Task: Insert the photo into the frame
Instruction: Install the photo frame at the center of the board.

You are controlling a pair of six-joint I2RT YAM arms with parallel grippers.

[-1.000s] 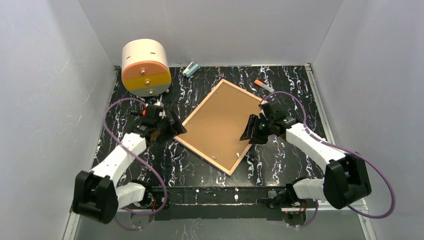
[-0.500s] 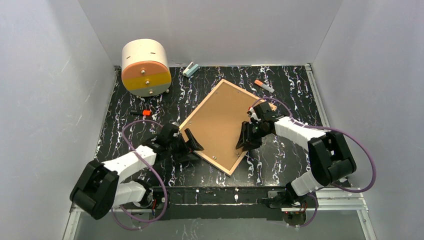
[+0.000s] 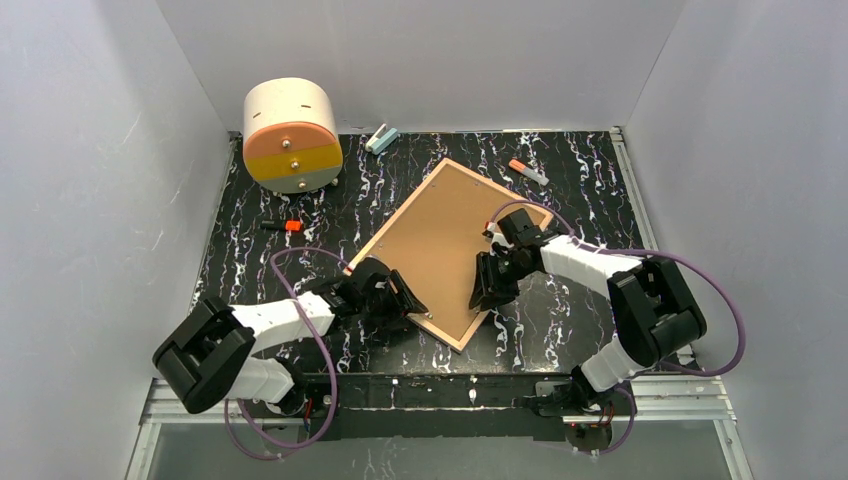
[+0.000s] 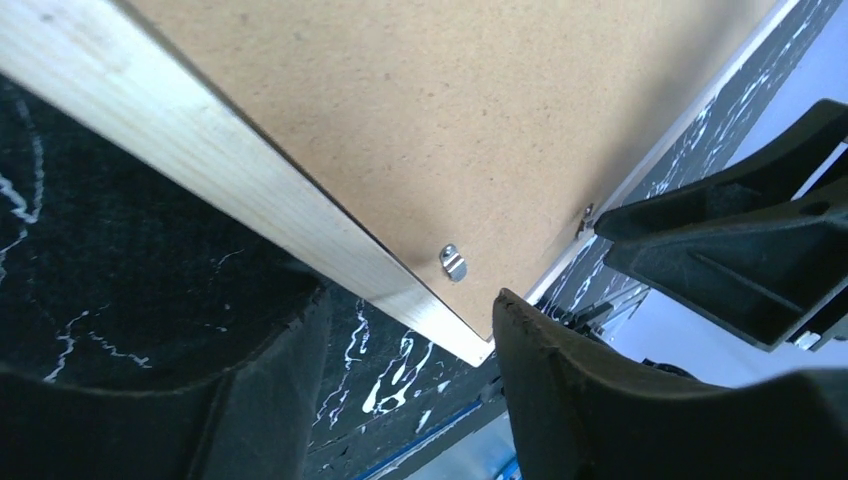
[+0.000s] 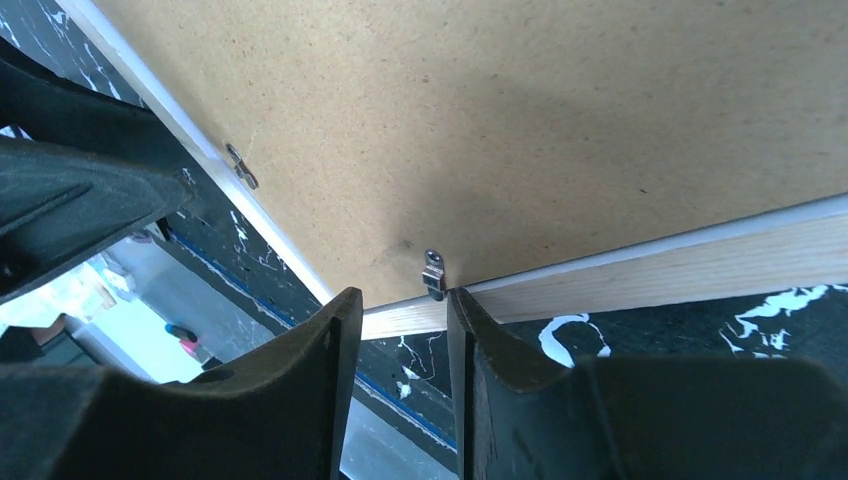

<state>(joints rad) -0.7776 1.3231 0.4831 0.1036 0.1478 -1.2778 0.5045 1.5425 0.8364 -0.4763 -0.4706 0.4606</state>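
The frame lies face down on the black marbled table, turned like a diamond, with its brown backing board up. The photo is not in view. My left gripper is open at the frame's near-left edge, close to the near corner. In the left wrist view the light wood rim and a metal clip lie just ahead of my open gripper. My right gripper is open at the near-right edge. In the right wrist view it straddles the rim beside a clip.
A round cream and orange drawer box stands at the back left. A pale blue item and an orange marker lie at the back. A small orange-tipped item lies left of the frame. White walls enclose the table.
My left gripper has moved from the frame's left corner along the near-left edge toward the near corner. My right gripper has slid a little nearer along the near-right edge. The frame has not moved.
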